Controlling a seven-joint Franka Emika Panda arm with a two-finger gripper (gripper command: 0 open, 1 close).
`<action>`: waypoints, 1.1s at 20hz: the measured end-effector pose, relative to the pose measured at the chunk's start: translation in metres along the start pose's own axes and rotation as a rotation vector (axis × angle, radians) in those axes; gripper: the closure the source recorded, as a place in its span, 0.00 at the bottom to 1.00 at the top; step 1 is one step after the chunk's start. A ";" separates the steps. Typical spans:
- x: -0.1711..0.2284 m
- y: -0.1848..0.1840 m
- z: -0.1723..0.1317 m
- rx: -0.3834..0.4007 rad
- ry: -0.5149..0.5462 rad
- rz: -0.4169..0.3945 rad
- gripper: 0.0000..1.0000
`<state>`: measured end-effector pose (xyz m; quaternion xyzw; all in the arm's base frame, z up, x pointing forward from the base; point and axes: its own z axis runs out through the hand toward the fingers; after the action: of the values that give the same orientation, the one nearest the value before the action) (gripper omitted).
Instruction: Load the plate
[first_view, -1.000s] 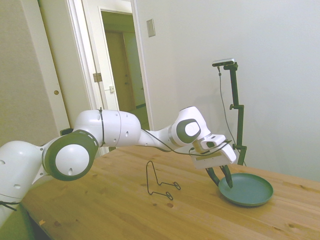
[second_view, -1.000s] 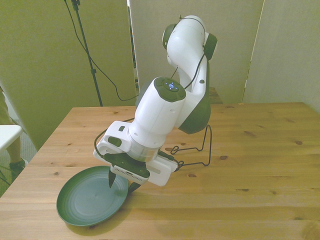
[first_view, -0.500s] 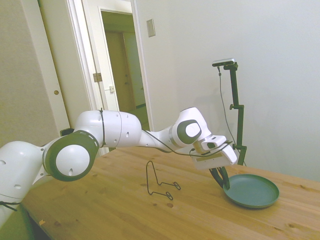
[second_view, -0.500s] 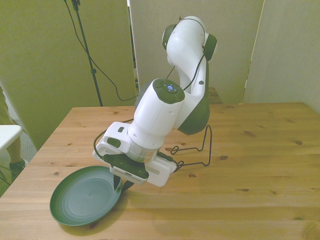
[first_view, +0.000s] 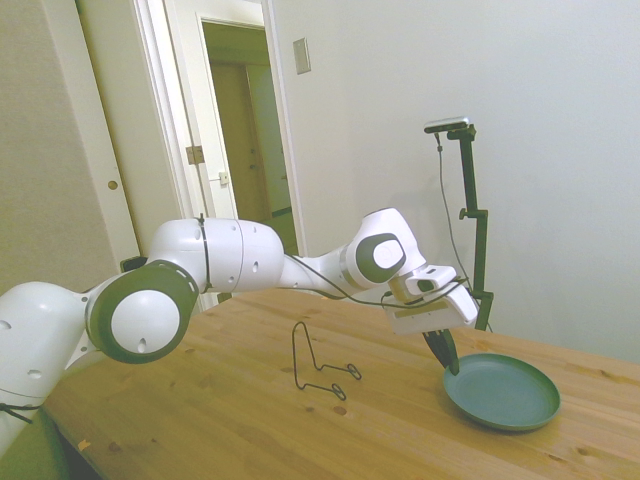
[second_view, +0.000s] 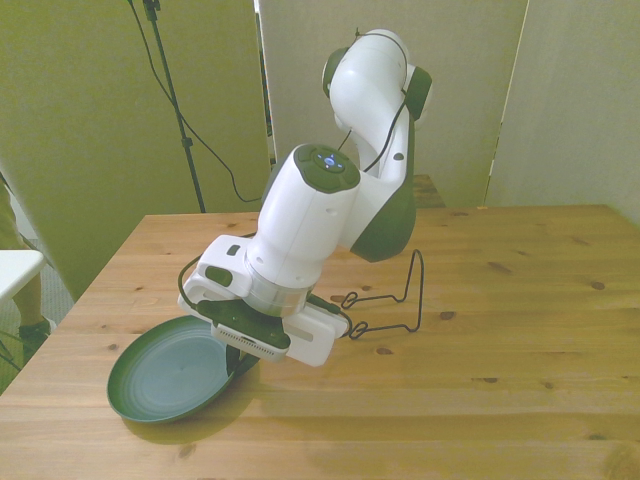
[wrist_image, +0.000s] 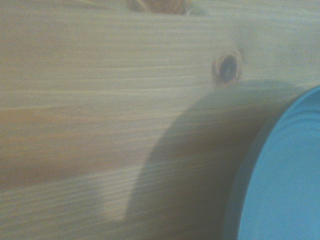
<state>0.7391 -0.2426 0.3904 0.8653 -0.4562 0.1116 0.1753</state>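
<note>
Two fingers (first_view: 447, 358) pinch the plate (first_view: 503, 392) rim, tips hidden in front view.

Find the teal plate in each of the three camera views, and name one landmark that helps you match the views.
Side view: the plate lies at lower right, beyond the gripper.
Front view: the plate lies at the front view's lower left, partly under the gripper.
Wrist view: only its blurred edge shows.
Shared landmark: the black wire rack, in the side and front views.
</note>
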 end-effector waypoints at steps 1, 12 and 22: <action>0.004 0.008 -0.014 0.022 -0.010 -0.009 1.00; -0.034 0.138 -0.158 0.324 -0.229 -0.244 1.00; -0.059 0.167 -0.176 0.426 -0.383 -0.380 1.00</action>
<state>0.5623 -0.2143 0.5643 0.9572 -0.2779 0.0054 -0.0804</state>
